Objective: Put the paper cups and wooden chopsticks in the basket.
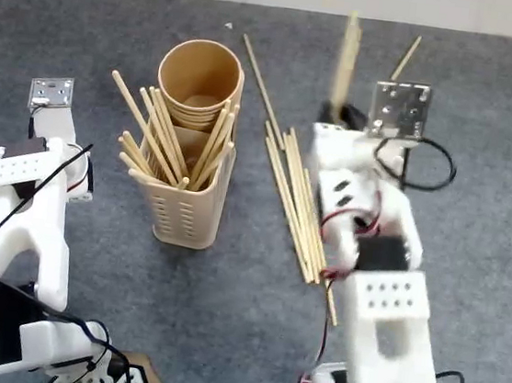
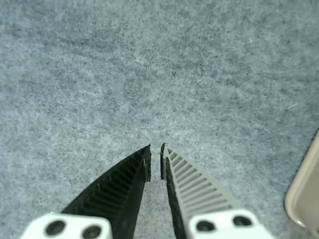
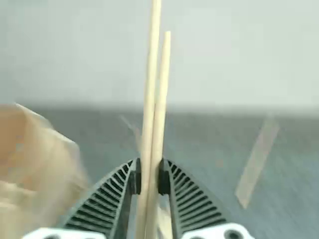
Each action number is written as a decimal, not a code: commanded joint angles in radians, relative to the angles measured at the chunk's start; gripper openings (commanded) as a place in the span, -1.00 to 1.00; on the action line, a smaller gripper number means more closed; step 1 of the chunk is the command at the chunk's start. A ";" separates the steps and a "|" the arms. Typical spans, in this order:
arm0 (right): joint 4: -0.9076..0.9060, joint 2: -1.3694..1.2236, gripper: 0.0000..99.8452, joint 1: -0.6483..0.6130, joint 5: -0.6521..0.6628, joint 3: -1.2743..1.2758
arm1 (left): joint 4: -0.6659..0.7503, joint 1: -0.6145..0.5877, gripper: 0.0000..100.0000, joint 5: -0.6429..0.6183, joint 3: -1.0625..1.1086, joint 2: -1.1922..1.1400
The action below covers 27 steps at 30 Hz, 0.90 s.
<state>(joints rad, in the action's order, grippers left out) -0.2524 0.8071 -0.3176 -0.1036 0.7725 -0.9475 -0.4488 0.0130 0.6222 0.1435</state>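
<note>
the right gripper (image 3: 149,174) pinches two chopsticks (image 3: 152,99) between its jaws, and they point straight up, off on the right arm's side of the basket (image 1: 189,212). the jaws hold the sticks low down, so i think they could tip or cross like scissors on the way over, and one could slide out and drop on the table (image 1: 221,335). the basket is tall and thin and already crowded, so the long ends could bump the paper cups (image 1: 199,79) or the bunch of chopsticks (image 1: 164,144) that leans out over its rim, and a hard bump could tip the basket or flick sticks out. if the jaws let go too high above the basket, the two sticks could bounce off the rim and land beside it. inside the basket, the paper cups sit stacked one in another on the side away from the arms, and the top cup rises above the rim. the bunch of chopsticks stands in the side of the basket nearer the arms, fanned out. a pile of chopsticks (image 1: 296,201) lies on the table beside the basket, between it and the right arm, so i judge the job is only part done. the left gripper (image 2: 155,162) hangs over bare table on the other side of the basket, its jaws almost pressed together with nothing between them.
</note>
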 commanded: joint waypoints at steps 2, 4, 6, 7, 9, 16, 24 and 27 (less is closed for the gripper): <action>0.130 0.084 -0.98 -0.159 0.037 -0.064 | 0.009 0.012 -0.85 -0.009 -0.004 0.008; 0.263 0.084 -0.99 -0.189 0.083 -0.064 | 0.009 0.013 -0.85 -0.009 -0.004 0.008; 0.369 0.079 -0.99 -0.206 0.110 -0.064 | 0.009 0.013 -0.85 -0.009 -0.004 0.008; 0.390 0.079 -0.99 -0.217 0.114 -0.068 | 0.011 0.013 -0.85 -0.009 -0.004 0.008; 0.394 0.079 -0.99 -0.252 0.115 -0.073 | 0.012 0.013 -0.85 -0.009 -0.004 0.008; 0.484 0.045 -0.99 -0.424 0.115 -0.097 | 0.012 0.013 -0.85 -0.009 -0.004 0.008; 0.687 -0.191 -0.99 -0.453 0.114 -0.093 | 0.009 0.008 -0.85 -0.008 -0.004 0.008; 0.704 -0.226 -0.93 -0.432 0.117 -0.070 | 0.012 0.008 -0.85 -0.008 -0.004 0.008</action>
<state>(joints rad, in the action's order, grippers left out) 0.4242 0.5969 -0.7656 0.0023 0.7265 -0.9475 -0.4488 0.0130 0.6222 0.1435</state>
